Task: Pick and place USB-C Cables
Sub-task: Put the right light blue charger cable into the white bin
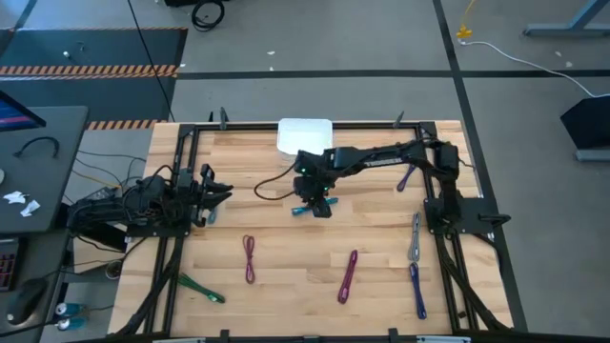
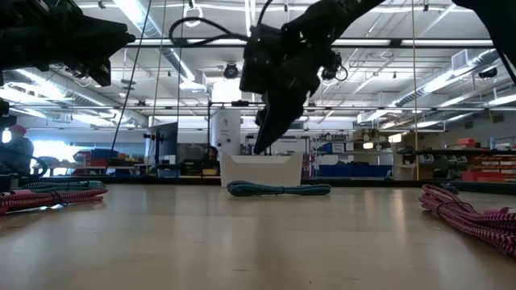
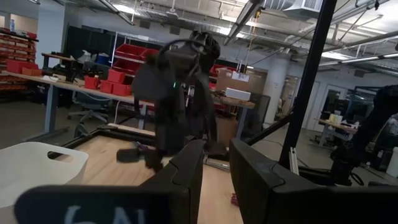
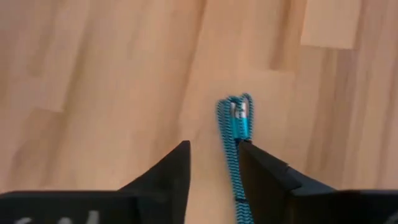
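— What is seen on the wooden table (image 1: 286,248)?

— Cables are spread over the light planks. A teal cable (image 1: 307,211) is laid near the middle, just in front of a white tray (image 1: 304,134). A maroon one (image 1: 250,257), a purple one (image 1: 348,275), a green one (image 1: 201,290), a grey one (image 1: 416,237) and a blue one (image 1: 417,290) are laid nearer the front.

— Where is the right gripper (image 4: 214,163)?

— It is held just above the teal cable (image 4: 235,134). Its fingers are parted, and nothing seems to be pinched, though one finger is very close to the cable.

— And the left gripper (image 3: 216,174)?

— It is parked at the left edge, fingers parted.

— And the room?

— Grey floor, striped tape, red bins (image 3: 127,59) and bright ceiling lamps are seen.
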### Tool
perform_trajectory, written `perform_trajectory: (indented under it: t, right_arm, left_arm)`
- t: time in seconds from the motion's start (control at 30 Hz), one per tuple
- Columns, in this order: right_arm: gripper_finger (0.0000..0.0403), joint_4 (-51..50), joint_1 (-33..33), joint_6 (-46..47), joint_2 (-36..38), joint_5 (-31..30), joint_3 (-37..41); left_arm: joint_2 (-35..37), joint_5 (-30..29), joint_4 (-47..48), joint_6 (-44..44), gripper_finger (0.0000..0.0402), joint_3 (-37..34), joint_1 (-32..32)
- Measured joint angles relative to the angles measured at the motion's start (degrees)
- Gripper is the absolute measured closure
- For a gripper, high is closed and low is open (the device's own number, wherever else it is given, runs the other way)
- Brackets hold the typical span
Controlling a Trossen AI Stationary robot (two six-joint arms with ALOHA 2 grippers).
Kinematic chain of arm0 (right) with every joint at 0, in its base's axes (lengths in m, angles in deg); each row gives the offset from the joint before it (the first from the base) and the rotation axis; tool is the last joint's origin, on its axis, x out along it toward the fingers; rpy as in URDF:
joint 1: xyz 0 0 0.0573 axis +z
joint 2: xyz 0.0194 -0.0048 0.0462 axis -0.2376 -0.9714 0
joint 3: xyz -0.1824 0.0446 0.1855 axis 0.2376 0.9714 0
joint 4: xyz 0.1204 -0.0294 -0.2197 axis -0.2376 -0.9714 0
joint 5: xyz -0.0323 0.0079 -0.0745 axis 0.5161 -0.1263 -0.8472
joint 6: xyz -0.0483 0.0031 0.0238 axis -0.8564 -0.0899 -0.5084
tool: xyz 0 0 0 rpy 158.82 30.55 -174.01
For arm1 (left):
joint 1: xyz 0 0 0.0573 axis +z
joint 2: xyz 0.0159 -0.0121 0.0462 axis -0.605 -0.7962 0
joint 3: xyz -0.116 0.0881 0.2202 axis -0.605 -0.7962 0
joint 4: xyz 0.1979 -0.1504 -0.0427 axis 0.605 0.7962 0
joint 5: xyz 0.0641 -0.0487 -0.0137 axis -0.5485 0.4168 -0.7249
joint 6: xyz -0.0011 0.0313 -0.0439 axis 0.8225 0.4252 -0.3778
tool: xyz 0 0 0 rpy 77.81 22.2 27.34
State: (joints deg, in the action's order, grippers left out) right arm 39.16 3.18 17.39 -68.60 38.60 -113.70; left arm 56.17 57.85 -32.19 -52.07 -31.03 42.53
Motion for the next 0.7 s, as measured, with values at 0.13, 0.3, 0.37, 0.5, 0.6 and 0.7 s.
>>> perform_trajectory:
  t: [0.13,0.3,0.37,0.5,0.6,0.7]
  right_arm:
    - [0.0216,0.01,-0.12,-0.2,-2.53,-4.9,-0.02]
    - [0.0182,-3.86,0.16,-3.52,-5.62,-9.94,-0.02]
    - [0.0178,-4.47,0.54,-4.55,-6.67,-11.95,-0.02]
    - [0.0185,-4.44,1.02,-5.17,-7.39,-15.2,-0.22]
    - [0.0206,-4.03,1.25,-6.44,-7.79,-15.17,-0.26]
    - [0.0243,-4.06,1.28,-6.68,-8.15,-15.15,-0.26]
  left_arm:
    - [0.0,0.0,0.0,0.01,0.0321,0.0,-0.02]
    - [-0.01,-0.01,0.0,0.02,0.0318,0.0,-0.01]
    - [-0.01,-0.01,0.0,0.01,0.0316,0.0,-0.02]
    - [0.0,0.0,0.0,0.01,0.0316,0.0,-0.01]
    - [-0.02,0.01,0.0,0.0,0.032,0.0,-0.02]
    - [-0.02,-0.01,0.0,0.0,0.0323,0.0,0.0]
